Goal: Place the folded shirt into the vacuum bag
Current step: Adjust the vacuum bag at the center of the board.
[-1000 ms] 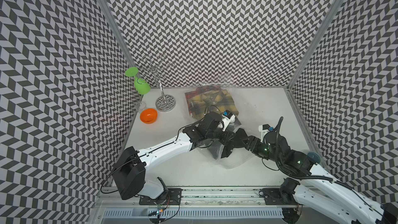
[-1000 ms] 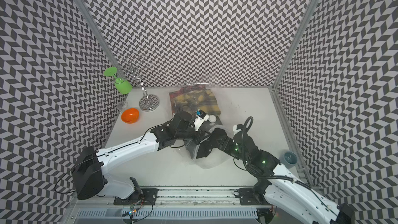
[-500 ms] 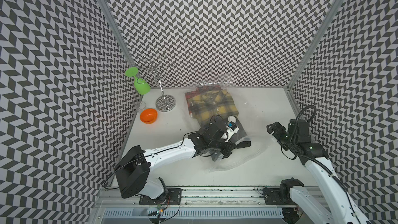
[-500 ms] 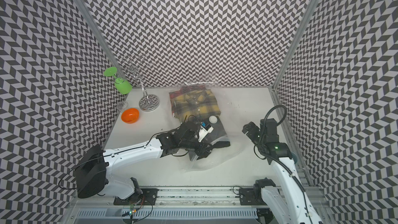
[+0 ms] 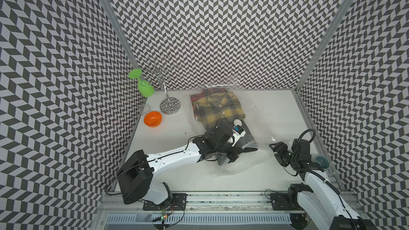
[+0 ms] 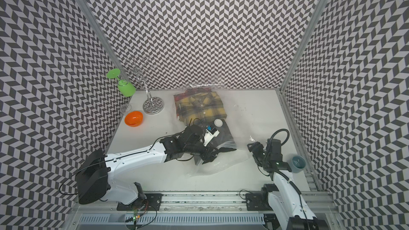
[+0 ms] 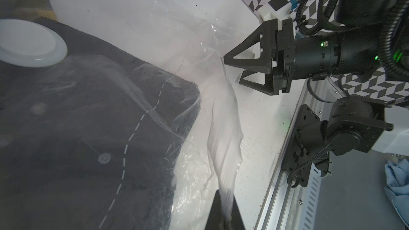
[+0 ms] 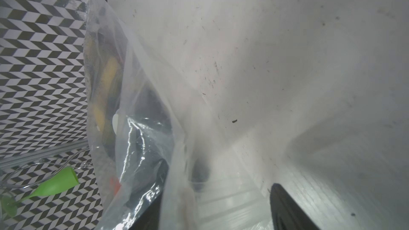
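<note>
White table [image 5: 276, 111], zigzag walls. Mid-table, vacuum bag [image 5: 250, 158] is spread out. Dark folded shirt [image 7: 88, 129] is seen under plastic, looks mostly inside. Bag edge is pinched tight by left gripper [image 7: 224, 209]. Jaws of right gripper [image 7: 232, 70] are spread around other edge, not closed. Best closed gently, mouth pulled wide, shirt tucked deeper.

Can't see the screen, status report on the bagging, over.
Left gripper shut on vacuum bag zip edge. Right gripper open beside it. Dark shirt under film, plaid shirt beyond. Nothing in the way.
</note>
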Motion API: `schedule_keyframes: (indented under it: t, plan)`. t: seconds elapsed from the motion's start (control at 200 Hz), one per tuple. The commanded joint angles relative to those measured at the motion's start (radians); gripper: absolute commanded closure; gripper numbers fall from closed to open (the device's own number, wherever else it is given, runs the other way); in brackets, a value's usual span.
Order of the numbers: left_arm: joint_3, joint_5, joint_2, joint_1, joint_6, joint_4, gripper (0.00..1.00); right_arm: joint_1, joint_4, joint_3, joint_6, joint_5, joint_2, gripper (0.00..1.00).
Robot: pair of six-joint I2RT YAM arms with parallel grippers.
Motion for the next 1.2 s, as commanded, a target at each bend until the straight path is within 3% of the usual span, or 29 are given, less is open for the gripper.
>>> schedule_keyframes:
  t: [0.0,0.165,0.25,0.401,0.476,0.641,0.821,0.891,0.941,1.001,1.057,1.192]
  plan:
    - [-0.036,0.024,-0.024,-0.023,0.012,-0.016,1.0,-0.004,0.196,0.04,0.079,-0.076,0.027,0.39]
    - [-0.056,0.02,-0.021,-0.028,0.007,-0.02,1.0,-0.003,0.248,0.063,0.109,-0.101,0.069,0.51]
    - [-0.037,0.016,-0.011,-0.035,0.007,-0.023,1.0,-0.002,0.277,0.058,0.135,-0.115,0.083,0.52]
    - [-0.023,0.016,-0.004,-0.038,0.009,-0.027,1.0,0.0,0.269,0.064,0.14,-0.111,0.083,0.34]
    - [-0.024,0.016,0.002,-0.038,0.012,-0.028,1.0,0.001,0.269,0.054,0.148,-0.103,0.073,0.33]
    - [-0.014,0.015,0.015,-0.044,0.016,-0.031,1.0,0.009,0.348,0.025,0.213,-0.15,0.091,0.47]
    - [-0.011,0.011,0.01,-0.044,0.025,-0.054,1.0,0.012,0.359,0.084,0.234,-0.169,0.094,0.79]
    - [-0.01,0.003,-0.005,-0.046,0.037,-0.088,0.91,0.011,0.371,0.125,0.253,-0.18,0.097,0.89]
    - [-0.009,-0.016,-0.023,-0.047,0.046,-0.118,0.79,0.011,0.371,0.164,0.267,-0.191,0.106,0.95]
    - [-0.001,-0.058,-0.048,-0.055,0.061,-0.157,0.61,0.011,0.381,0.213,0.267,-0.191,0.122,0.95]
    - [0.014,-0.109,-0.063,-0.077,0.074,-0.195,0.5,0.011,0.384,0.249,0.267,-0.191,0.136,0.95]
    - [0.005,-0.186,-0.068,-0.145,0.079,-0.211,0.38,0.011,0.429,0.317,0.267,-0.191,0.157,0.95]
